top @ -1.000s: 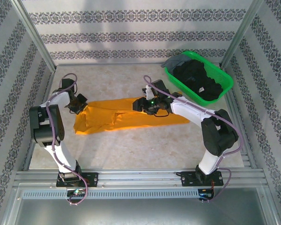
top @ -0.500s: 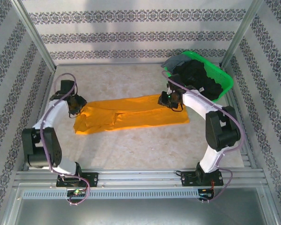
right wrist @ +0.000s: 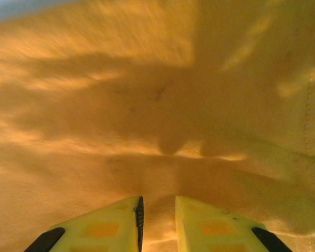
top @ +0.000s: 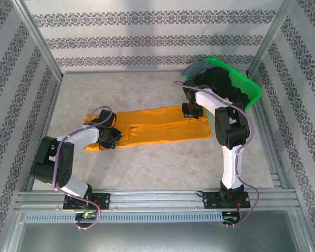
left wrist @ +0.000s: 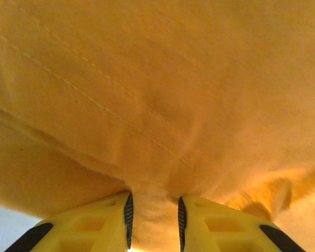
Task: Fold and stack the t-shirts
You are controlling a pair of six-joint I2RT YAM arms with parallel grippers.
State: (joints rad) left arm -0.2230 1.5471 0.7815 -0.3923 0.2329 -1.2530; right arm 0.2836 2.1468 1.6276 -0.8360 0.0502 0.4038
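The orange-yellow t-shirt (top: 157, 126) lies as a long flat strip across the middle of the table. My left gripper (top: 110, 138) is low on its near left part, and in the left wrist view its jaws (left wrist: 153, 205) stand apart over the orange cloth (left wrist: 157, 105). My right gripper (top: 191, 111) sits on the shirt's far right edge. In the right wrist view that gripper (right wrist: 157, 207) is partly open over the orange cloth (right wrist: 147, 105). Black t-shirts (top: 223, 89) and a grey one (top: 195, 68) are heaped in the basket.
The green plastic basket (top: 254, 95) stands at the back right, close behind the right arm. Patterned walls and metal posts enclose the table on three sides. Bare tabletop (top: 147, 168) lies in front of the shirt and behind it.
My left gripper swung from the shirt's far left end to its near left part and opened partway. My right gripper moved from the shirt's middle to its far right edge and partly closed.
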